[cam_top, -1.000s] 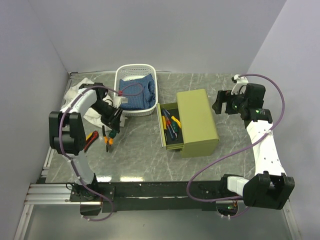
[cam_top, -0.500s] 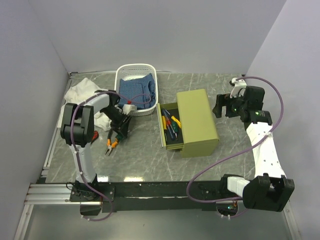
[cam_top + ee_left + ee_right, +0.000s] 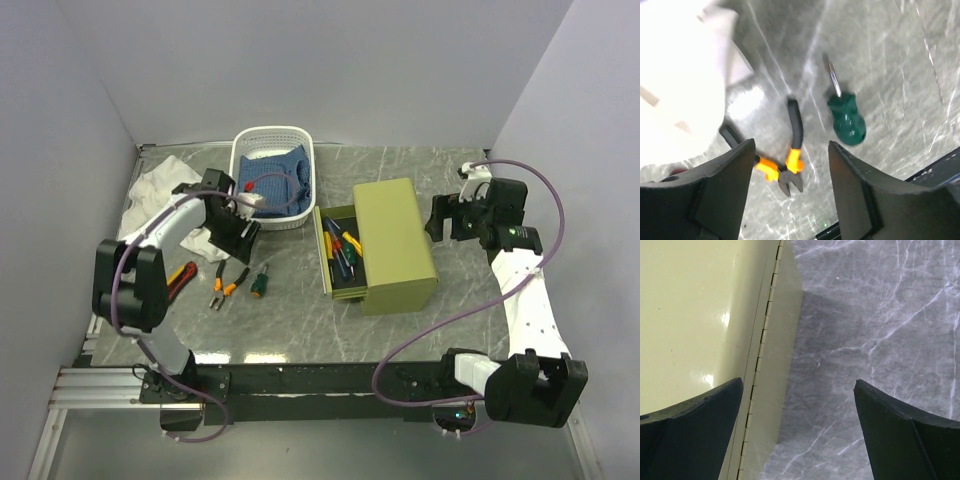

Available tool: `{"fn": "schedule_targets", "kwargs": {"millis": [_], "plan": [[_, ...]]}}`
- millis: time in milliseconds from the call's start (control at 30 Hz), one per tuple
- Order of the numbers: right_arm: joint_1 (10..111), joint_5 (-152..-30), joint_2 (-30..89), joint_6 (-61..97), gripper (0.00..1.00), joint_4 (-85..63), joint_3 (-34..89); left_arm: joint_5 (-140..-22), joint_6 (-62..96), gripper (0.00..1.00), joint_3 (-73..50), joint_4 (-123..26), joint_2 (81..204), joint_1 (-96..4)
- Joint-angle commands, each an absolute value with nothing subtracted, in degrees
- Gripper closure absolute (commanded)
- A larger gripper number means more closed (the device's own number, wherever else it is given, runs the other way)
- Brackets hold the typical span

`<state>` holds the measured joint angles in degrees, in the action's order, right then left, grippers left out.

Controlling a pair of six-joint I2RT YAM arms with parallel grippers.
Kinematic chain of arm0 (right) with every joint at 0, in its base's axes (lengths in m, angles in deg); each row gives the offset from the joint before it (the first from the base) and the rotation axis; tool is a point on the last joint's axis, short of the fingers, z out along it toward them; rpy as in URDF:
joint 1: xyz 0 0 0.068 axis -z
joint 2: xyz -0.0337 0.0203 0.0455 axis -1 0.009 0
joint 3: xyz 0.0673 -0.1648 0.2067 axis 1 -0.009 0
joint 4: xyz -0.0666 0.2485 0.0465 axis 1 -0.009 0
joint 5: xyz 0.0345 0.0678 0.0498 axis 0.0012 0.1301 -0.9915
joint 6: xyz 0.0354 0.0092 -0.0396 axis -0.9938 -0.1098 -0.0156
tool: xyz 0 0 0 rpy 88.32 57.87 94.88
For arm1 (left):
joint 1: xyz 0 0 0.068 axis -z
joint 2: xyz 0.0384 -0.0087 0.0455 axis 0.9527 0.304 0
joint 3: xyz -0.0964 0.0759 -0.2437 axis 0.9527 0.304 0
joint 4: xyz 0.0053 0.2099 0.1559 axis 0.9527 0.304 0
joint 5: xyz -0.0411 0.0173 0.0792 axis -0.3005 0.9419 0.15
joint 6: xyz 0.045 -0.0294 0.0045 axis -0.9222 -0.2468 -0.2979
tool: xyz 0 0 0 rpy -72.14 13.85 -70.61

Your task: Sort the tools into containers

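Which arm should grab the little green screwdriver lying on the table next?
Left, probably. The left tool is open and hovers right by the green screwdriver and the pliers. The right tool is on the far side of the green chest, away from them.

green screwdriver, olive chest, grey-veined table

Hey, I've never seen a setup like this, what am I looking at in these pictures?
Two robot arms are bolted to a table. The wide picture looks down from above; the other two come from cameras on each wrist. The left pincer hangs open over orange-handled pliers and a green screwdriver. The right pincer is open by the olive drawer chest, which holds screwdrivers. A white basket with blue fabric and a white cloth lie behind. Nothing is held.
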<state>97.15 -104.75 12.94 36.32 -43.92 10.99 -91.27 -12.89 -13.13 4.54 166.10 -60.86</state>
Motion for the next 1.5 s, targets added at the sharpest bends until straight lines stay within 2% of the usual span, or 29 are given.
{"fn": "schedule_targets", "kwargs": {"millis": [0,167,433,667,700,833,867,1000,1200,1467], "plan": [[97.5,-104.6,10.8,36.6,0.0,-41.9,10.4,-87.7,-12.0,0.36,-7.6,2.3,163.2,-56.4],[97.4,-104.7,11.1,36.7,0.0,-42.0,11.0,-88.6,-7.5,0.38,-6.1,0.1,165.3,-51.9],[97.4,-104.3,10.2,37.8,0.0,-42.5,10.6,-87.5,1.2,0.34,-10.6,-1.6,172.8,-45.9],[97.5,-103.9,7.5,38.5,0.0,-42.4,7.9,-85.8,3.5,0.38,-10.6,-1.5,178.7,-43.7],[97.5,-103.8,7.1,38.5,0.0,-42.4,7.7,-86.0,3.7,0.4,-10.4,-1.4,179.0,-43.7],[97.4,-103.4,6.3,39.0,0.0,-42.5,6.8,-87.5,3.9,0.6,-10.7,-1.0,175.8,-43.8],[97.5,-103.2,6.1,39.1,0.0,-42.4,6.7,-87.8,4.0,0.63,-11.0,-0.8,174.8,-44.2],[97.4,-102.9,6.0,39.7,0.0,-42.5,6.4,-96.6,4.4,0.99,-14.6,2.5,169.8,-45.1],[97.5,-103.4,7.2,39.0,0.0,-42.3,7.6,-103.3,10.9,0.99,-23.6,1.6,165.4,-45.1],[97.4,-103.9,7.7,38.6,0.0,-43.1,9.5,-117.1,32.2,0.99,-28.0,-22.9,167.1,-44.4]]}}
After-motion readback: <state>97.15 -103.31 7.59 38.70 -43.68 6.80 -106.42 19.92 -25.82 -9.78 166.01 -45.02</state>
